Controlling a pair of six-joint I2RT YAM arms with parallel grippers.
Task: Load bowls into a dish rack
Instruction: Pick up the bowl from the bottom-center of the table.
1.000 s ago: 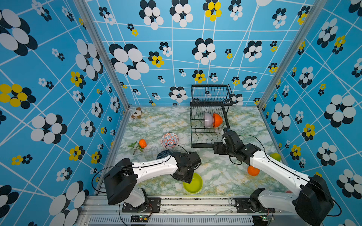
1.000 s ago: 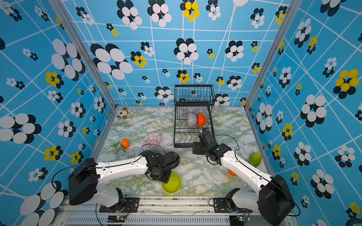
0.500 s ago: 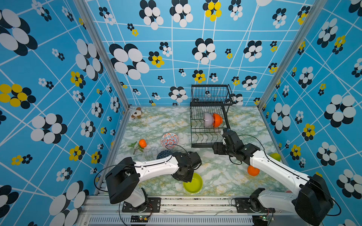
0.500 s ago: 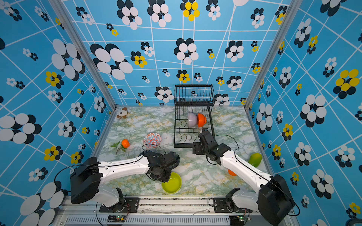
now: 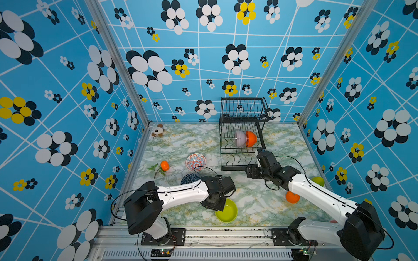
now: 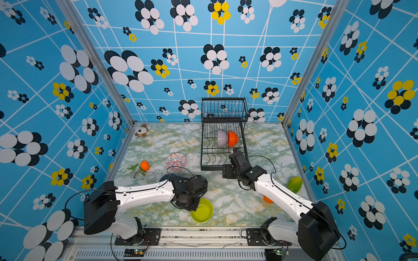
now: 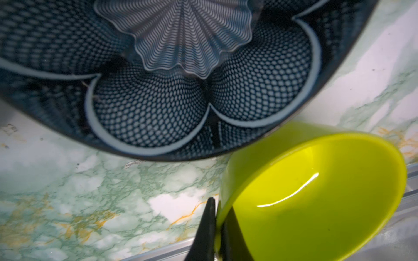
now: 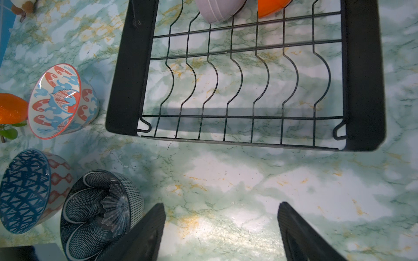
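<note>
The dish rack is standing at the back, right of centre, with a first bowl and second bowl leaning together on edge in its lower tray. Left of its front a third bowl is sitting, a fruit to its left, and a fourth bowl and fifth bowl are sitting side by side just before it. A sixth bowl is sitting at the near edge.

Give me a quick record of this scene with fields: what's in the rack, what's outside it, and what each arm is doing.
in dish rack: lilac bowl, orange bowl, lower tray
outside rack: floral bowl, blue geometric bowl, black bowl, lime-green bowl
left gripper: fingers shut on lime-green bowl's rim
right gripper: open, empty, above table by rack's front edge
</note>
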